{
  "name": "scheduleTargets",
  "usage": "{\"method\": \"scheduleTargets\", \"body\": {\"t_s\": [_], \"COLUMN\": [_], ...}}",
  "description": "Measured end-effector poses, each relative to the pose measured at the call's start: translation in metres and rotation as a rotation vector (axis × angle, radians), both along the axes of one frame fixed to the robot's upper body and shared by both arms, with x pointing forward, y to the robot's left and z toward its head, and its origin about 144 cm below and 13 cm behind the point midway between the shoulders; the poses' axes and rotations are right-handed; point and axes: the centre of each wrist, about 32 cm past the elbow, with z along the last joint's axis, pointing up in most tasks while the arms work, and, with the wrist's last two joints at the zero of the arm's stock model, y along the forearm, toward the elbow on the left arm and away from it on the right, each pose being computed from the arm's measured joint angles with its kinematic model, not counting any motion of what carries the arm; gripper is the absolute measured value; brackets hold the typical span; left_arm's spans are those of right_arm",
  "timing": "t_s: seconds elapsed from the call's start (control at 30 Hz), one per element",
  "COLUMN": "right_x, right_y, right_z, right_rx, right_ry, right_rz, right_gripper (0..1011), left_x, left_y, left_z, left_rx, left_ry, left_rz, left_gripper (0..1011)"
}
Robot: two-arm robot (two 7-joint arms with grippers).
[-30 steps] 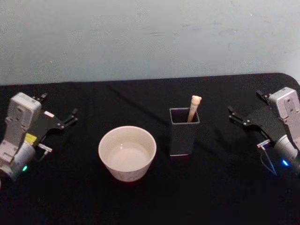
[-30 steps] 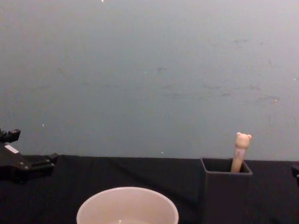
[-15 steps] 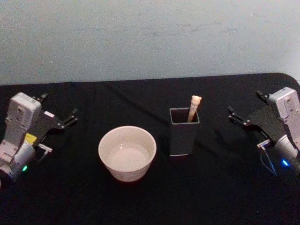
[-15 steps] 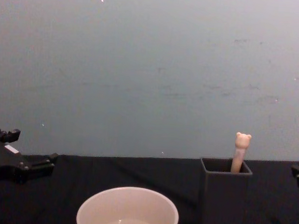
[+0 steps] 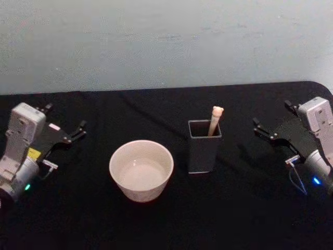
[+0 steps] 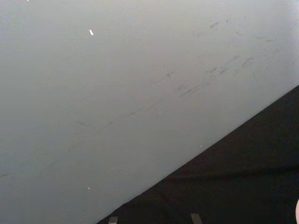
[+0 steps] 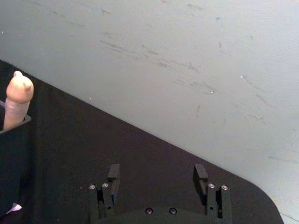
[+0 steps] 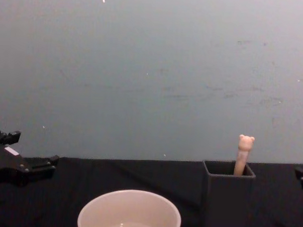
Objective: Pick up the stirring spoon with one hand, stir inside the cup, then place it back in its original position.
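Cup (image 5: 141,169) nearest, on black tabletop (image 5: 156,229), nothing in it to stir with. Just behind and to right: dark grey holder (image 5: 203,146), stirring spoon (image 5: 215,119) standing inside, bear head above rim. Right end effector (image 5: 273,114) well apart from holder at right side, fingers spread, gripping nothing. Left end effector (image 5: 63,117) parked far left, also spread and gripping nothing. Judgement: task not started; pick-up, stirring and return all remain.

Pale blue-grey wall (image 5: 166,41), faintly scuffed, behind a table (image 5: 239,213) covered in matte black cloth, far right corner rounded.
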Motion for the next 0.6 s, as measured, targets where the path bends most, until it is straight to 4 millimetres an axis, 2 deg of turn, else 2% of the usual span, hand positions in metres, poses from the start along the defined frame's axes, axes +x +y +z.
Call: {"method": "scheduleTargets", "body": {"t_s": [0.4,0.6], "right_x": [-0.001,-0.007], "right_y": [0.000,0.000], "right_z": [0.004,0.019], "right_rx": [0.024,0.141], "right_ry": [-0.001,0.002], "right_rz": [0.021,0.113], "right_gripper": [1000,1000], "left_x": [0.000,0.000], "left_y": [0.000,0.000], "left_z": [0.000,0.000], "left_rx": [0.000,0.000], "left_ry": [0.000,0.000], "left_rz": [0.000,0.000], "left_gripper": [1001,1001]}}
